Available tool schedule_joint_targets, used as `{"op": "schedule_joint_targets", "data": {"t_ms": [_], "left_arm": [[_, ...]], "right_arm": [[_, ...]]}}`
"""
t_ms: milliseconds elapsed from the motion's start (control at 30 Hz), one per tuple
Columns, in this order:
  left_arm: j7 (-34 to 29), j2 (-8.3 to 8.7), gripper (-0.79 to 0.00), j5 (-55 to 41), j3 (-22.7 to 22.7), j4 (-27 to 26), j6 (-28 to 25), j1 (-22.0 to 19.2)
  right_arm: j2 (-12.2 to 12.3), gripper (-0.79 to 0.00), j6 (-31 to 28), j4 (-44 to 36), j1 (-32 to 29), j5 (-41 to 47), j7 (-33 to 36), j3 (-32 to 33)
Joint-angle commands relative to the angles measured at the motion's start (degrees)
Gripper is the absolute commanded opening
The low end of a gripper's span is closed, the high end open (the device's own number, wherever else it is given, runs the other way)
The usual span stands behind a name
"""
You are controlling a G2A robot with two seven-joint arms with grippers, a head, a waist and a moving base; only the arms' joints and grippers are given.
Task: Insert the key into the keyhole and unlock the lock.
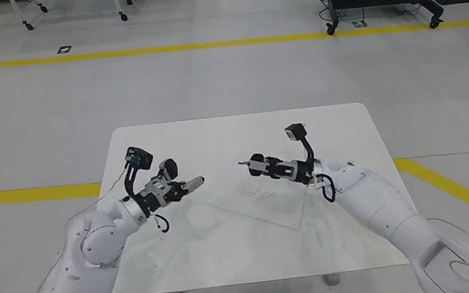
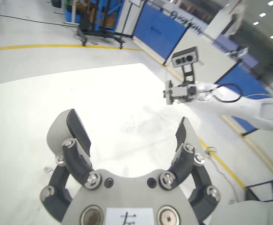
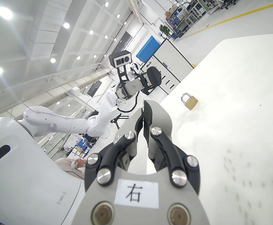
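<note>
Lock (image 3: 189, 101): a brass padlock lying flat at the left side of the worktop (image 1: 242, 137), close to its left edge. The shackle sits in the body, so it looks locked, and nothing touches it.
Left gripper (image 2: 127, 115): held above the left half of the worktop with its fingers spread wide apart and nothing between them.
Right gripper (image 3: 144, 104): held above the middle of the worktop, pointing left toward the lock and well apart from it, with its pads pressed together.
Key (image 1: 241, 164): a thin dark sliver juts left from the right gripper's tips. It is likely the key pinched there, though it is too small to be sure.
Done: by my reading, only the first step, with the key in the grip and aimed toward the lock's side.
Remaining: steadying the lock, which probably falls to the left gripper, then lining the key up with the keyhole, inserting it, and turning until the shackle springs.
Keyhole: I cannot tell which way it faces.
</note>
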Motion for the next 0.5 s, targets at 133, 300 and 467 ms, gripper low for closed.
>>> {"op": "schedule_joint_targets", "data": {"t_ms": [133,300,467], "left_arm": [[-0.92,0.18,0.0,21.66,0.42,-9.4,17.08,8.15],[-3.48,-0.22,-0.04,23.9,2.52,-6.93,21.17,7.0],[-6.02,-1.09,-0.246,25.92,6.45,-2.57,25.36,2.54]], "right_arm": [[0.0,-0.785,0.0,0.0,0.0,0.0,0.0,0.0],[0.0,-0.785,0.0,0.0,0.0,0.0,0.0,0.0],[0.0,-0.785,0.0,0.0,0.0,0.0,0.0,0.0]]}}
